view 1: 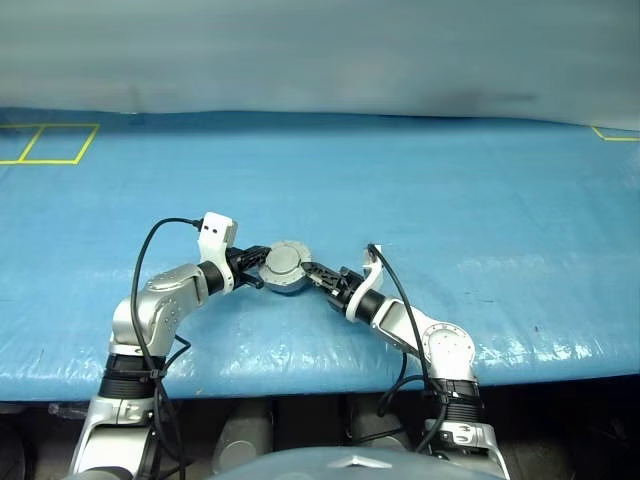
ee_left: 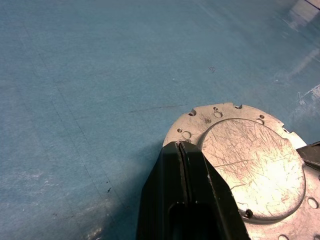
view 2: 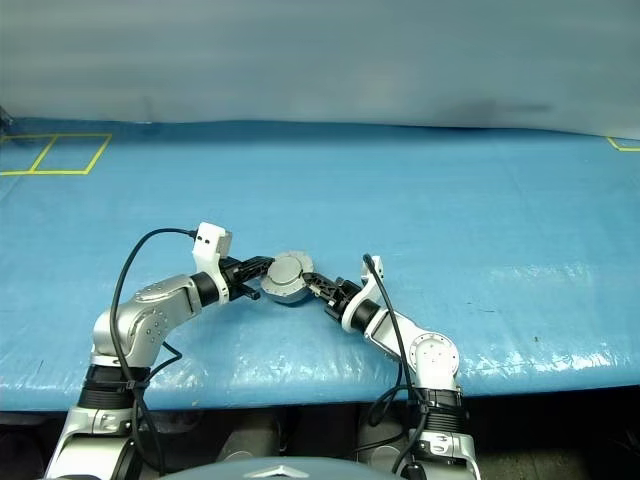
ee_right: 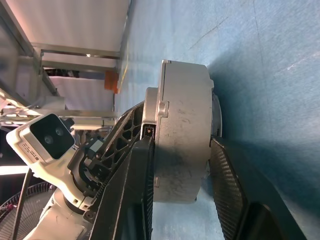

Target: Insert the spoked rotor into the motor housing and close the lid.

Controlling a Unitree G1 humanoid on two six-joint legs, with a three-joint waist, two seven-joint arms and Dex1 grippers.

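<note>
A round grey assembly hangs just above the blue table between my two grippers. Its scratched lid (ee_left: pixel 250 165), with a raised flat centre and a holed rim, faces up. Edge-on, the thick grey motor housing (ee_right: pixel 182 115) shows under the flange. No windings show, and the spoked rotor is hidden. My left gripper (ee_left: pixel 181 146) is shut, its tips against the lid's rim on the left side. My right gripper (ee_right: pixel 181 142) comes from the right, one finger on each flat face of the housing (view 1: pixel 285 267), both seeming to touch it.
The blue cover (view 1: pixel 450 200) spreads wide around the arms. Its front edge (view 1: pixel 320 385) runs just below both elbows. Yellow tape marks lie at the far left (view 1: pixel 50 145) and far right (view 1: pixel 615 133). Black cables loop off both wrists.
</note>
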